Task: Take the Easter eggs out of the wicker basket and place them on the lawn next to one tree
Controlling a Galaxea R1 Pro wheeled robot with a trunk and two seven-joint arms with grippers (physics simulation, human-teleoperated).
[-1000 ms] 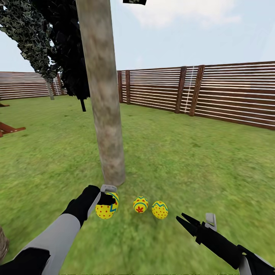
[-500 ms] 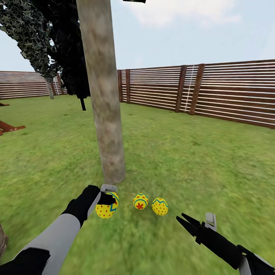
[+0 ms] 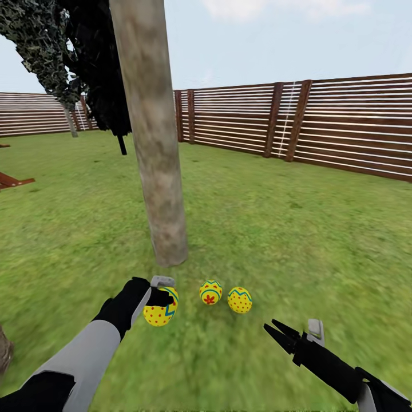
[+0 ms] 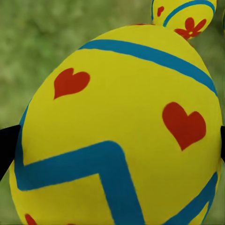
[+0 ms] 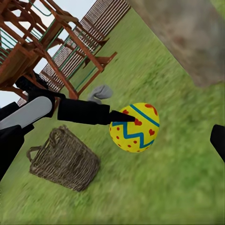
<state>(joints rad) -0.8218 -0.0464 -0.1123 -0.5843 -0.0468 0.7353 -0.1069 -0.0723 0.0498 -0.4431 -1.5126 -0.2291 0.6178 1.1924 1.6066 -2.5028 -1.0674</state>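
Lower left: left gripper (image 3: 166, 298) clamped on heart-marked egg (image 3: 160, 310), beside grey-beige trunk (image 3: 153, 143). Two eggs (image 3: 211, 292) (image 3: 239, 300) on grass, centre. Lower right: right gripper (image 3: 276, 329) spread, empty.

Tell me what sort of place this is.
A fenced back garden, most likely: a lawn, a slatted wooden fence around it, a tree, and a wooden playset beyond the wicker basket.

Three Easter eggs (image 3: 161, 309) (image 3: 210, 292) (image 3: 239, 300); one wicker basket (image 5: 63, 158); two claws: left (image 3: 162, 297), right (image 3: 278, 330); one grey-beige tree (image 3: 152, 143).
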